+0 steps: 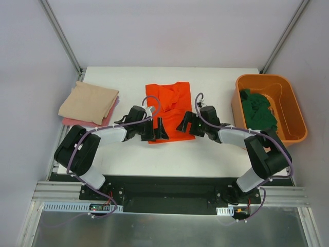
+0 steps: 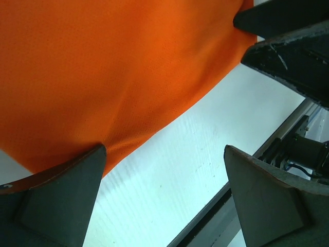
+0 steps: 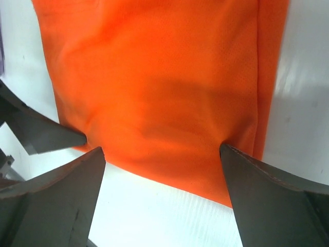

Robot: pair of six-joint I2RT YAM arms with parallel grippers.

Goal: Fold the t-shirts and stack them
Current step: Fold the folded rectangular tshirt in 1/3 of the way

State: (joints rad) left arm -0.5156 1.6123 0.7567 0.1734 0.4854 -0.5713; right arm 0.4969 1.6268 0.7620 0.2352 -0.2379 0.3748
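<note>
White table (image 1: 169, 154), orange shirt (image 1: 169, 105) at centre, seemingly mid-fold. Left gripper (image 1: 158, 131) and right gripper (image 1: 186, 126) hover at its near edge, fingers wide, holding nothing. Next probably: pinch that edge, fold it over.

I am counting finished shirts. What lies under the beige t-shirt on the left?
A pink t-shirt shows under the beige t-shirt, at its near and right edges. Most of it is covered, so whether anything else lies below cannot be seen.
</note>
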